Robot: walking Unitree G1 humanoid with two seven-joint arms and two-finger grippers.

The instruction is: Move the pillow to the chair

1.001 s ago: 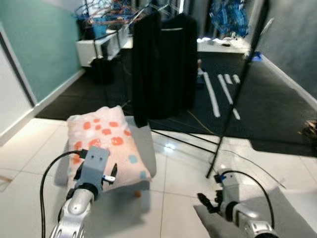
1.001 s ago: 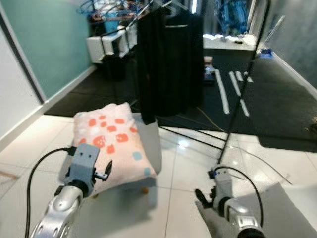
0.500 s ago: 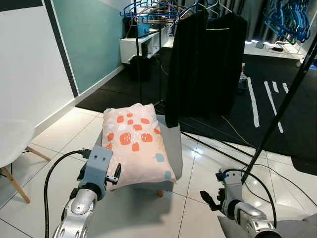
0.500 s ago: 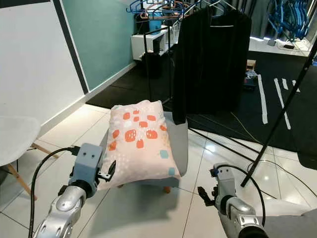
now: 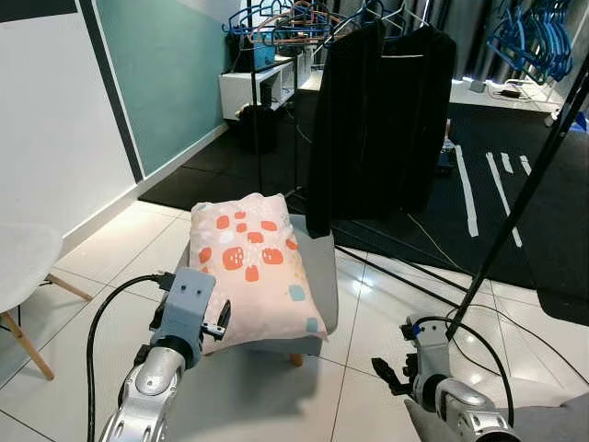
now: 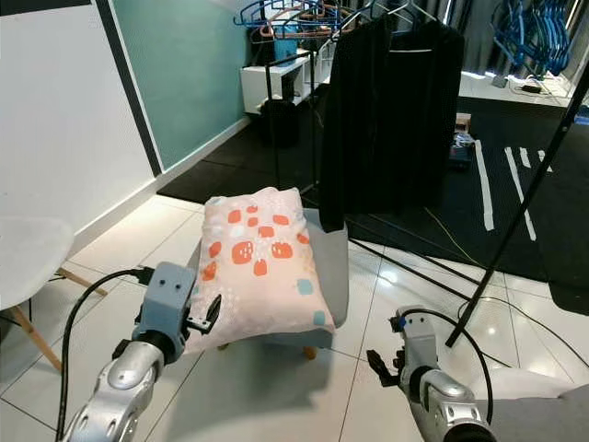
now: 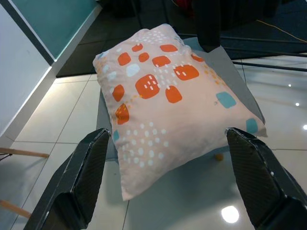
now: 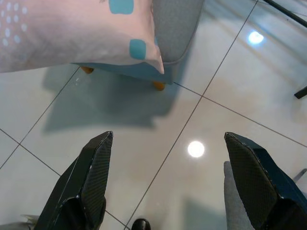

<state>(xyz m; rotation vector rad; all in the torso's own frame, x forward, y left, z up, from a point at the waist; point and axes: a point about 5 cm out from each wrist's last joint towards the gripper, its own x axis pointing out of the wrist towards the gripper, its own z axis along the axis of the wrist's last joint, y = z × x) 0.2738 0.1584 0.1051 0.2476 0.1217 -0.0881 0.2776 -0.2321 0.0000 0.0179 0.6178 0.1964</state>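
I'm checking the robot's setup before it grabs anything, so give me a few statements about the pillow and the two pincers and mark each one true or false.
1. The pillow lies on a grey footstool. True.
2. The left pincer is clamped on the pillow. False: its fingers stand wide open, short of the pillow's near edge.
3. The right pincer is open over bare floor tiles. True.
4. The pillow is plain blue. False: it is pale pink with orange and light blue patches.
5. A white chair stands to the robot's left of the footstool. True.
6. A black garment lies on the floor. False: it hangs from a rack behind the footstool.
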